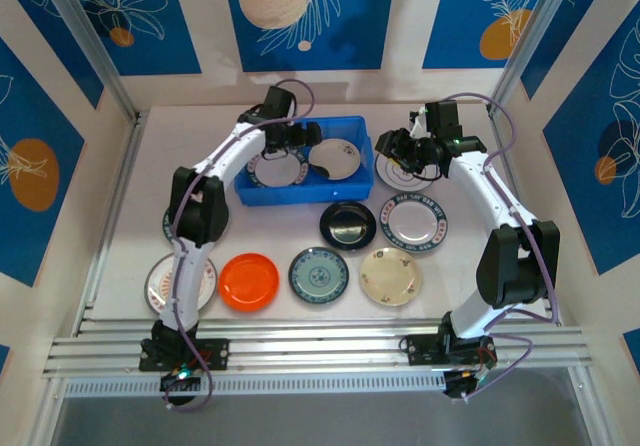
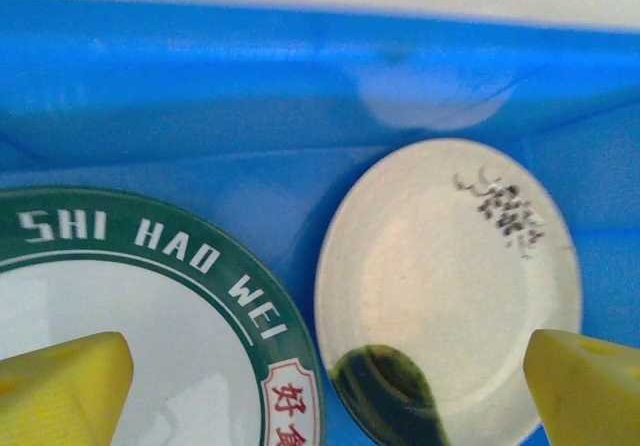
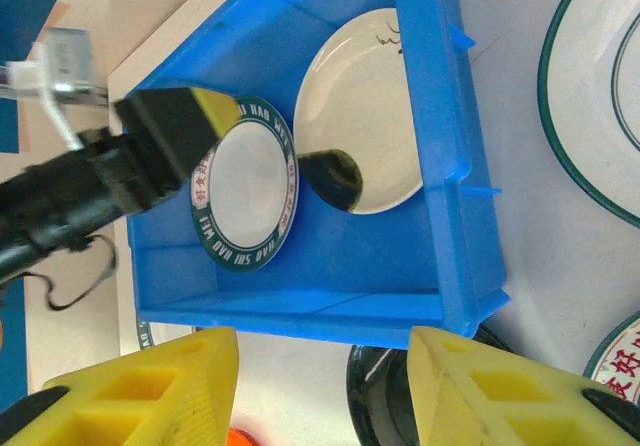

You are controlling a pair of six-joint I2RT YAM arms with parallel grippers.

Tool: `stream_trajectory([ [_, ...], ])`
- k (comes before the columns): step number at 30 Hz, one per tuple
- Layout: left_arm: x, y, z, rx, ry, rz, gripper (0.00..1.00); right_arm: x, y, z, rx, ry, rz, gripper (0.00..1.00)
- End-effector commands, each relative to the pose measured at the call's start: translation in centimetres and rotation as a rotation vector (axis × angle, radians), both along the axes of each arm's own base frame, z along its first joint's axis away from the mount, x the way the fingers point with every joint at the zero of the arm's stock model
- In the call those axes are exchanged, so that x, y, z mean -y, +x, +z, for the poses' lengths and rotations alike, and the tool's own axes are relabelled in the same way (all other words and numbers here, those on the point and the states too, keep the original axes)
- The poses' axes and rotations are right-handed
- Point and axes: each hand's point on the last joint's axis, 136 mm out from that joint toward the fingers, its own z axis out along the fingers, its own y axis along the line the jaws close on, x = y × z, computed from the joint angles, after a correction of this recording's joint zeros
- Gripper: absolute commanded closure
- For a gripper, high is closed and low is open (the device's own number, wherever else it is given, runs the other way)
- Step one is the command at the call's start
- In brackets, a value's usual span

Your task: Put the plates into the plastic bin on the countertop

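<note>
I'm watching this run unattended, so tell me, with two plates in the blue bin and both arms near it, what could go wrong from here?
The green-rimmed plate and cream plate cover most of the bin floor, so the rest must stack and could slide or land tilted. The open left gripper hangs over the bin and the right gripper beside it, so they could bump if both reach in.

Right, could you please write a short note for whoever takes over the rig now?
Left gripper: open, empty, over the plastic bin.
Right gripper: open, empty, by the ringed white plate right of the bin.
Done: green-rimmed plate and cream plate lie in the bin.
Left: about eight plates on the countertop, two partly hidden under the left arm.
</note>
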Motion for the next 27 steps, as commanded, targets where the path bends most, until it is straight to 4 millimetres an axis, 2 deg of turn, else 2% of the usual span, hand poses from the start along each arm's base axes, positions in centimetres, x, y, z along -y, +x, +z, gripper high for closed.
stream_trajectory([
  [1, 0.2, 0.0, 8.2, 0.165, 0.005, -0.025, 0.0, 0.8, 0.3, 2.2, 0.053, -0.02, -0.011, 0.51],
  [4, 1.2, -0.8, 11.7, 0.263, -0.018, -0.094, 0.0, 1.6, 0.9, 3.1, 0.089, -0.034, -0.034, 0.51],
  [7, 1.2, -1.9, 14.2, 0.362, -0.176, -0.045, 0.0, 2.2, 1.6, 3.3, 0.121, -0.057, -0.05, 0.51],
  [10, 1.3, -4.3, 15.4, 0.317, -0.348, -0.034, 0.0, 3.2, 2.4, 3.0, 0.141, -0.105, -0.076, 0.51],
  [14, 2.5, -8.6, 16.5, 0.276, -0.42, -0.188, 0.0, 6.2, 3.2, 2.3, 0.162, -0.169, -0.161, 0.5],
  [17, 1.6, -11.4, 15.6, 0.244, -0.38, -0.202, 0.0, 9.1, 3.5, 1.1, 0.149, -0.174, -0.238, 0.5],
  [22, -1.6, -15.1, 12.3, 0.208, -0.261, -0.167, 0.0, 14.0, 3.3, -2.6, 0.07, -0.135, -0.382, 0.51],
  [27, -2.9, -17.5, 9.8, 0.188, -0.212, -0.184, 0.0, 17.1, 2.9, -6.8, -0.017, -0.096, -0.478, 0.56],
])
